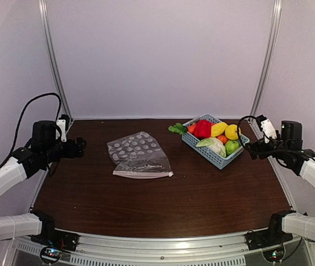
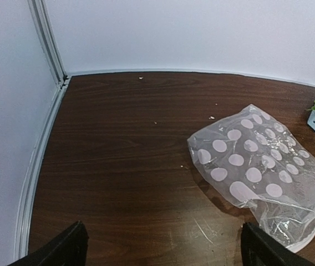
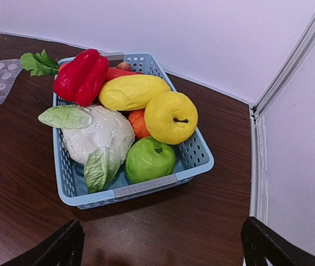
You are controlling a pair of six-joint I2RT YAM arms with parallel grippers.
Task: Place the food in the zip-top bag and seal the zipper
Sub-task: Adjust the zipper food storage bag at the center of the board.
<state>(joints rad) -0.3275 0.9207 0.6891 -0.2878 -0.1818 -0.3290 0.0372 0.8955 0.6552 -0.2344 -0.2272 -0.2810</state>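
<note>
Zip-top bag (image 1: pixel 140 156): empty, nothing of the task begun.
Lies flat and crumpled at mid-frame in the top view, well apart from the food (image 1: pixel 216 136), all heaped in the blue basket (image 1: pixel 217 161) right of centre, with leafy greens (image 1: pixel 176 128) at its upper-left corner. Needs filling piece by piece, then pressing the zipper shut; cannot tell whether the mouth is open. Left gripper (image 1: pixel 80 147) at the left edge, right gripper (image 1: pixel 252 151) at the right edge: fingers spread wide, holding nothing.
</note>
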